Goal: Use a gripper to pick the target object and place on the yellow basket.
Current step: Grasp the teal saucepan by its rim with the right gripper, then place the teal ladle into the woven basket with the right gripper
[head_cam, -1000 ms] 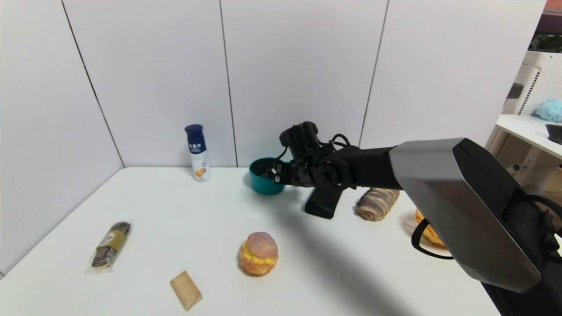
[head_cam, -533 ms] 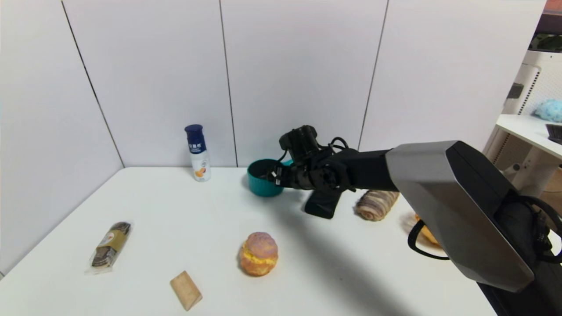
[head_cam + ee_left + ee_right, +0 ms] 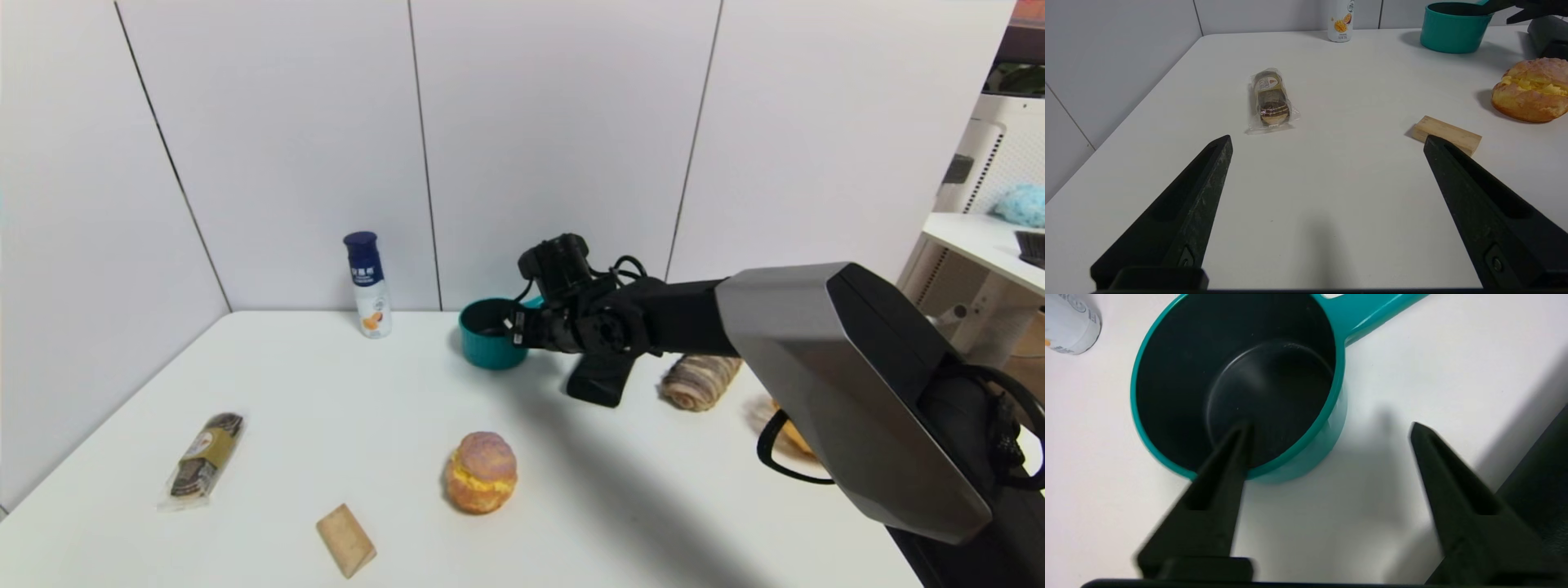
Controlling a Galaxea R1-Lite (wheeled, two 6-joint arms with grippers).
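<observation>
1. We had the thick grey-and-black right arm (image 3: 849, 392) reaching in from our right, bent at its grey casing, with its black wrist stretched leftward across the back of the white worktop (image 3: 269, 367).
2. We held the black right end effector (image 3: 1333, 426) low at the round teal saucepan with the dark inside (image 3: 1274, 392), its two fingers spread well apart and pinching nothing.
3. We had one finger over the pan's opening and the other outside it, so part of the wall lay between them; we could not tell whether either touched it.
4. We saw the pan upright at the back of the worktop, its straight teal handle (image 3: 1376, 310) pointing away from the fingers, between the blue-capped white bottle (image 3: 369, 286) and the black folded pouch (image 3: 600, 380).
5. We kept the black left end effector (image 3: 1327, 141) above the worktop's left part, its fingers wide apart, holding nothing.
</observation>
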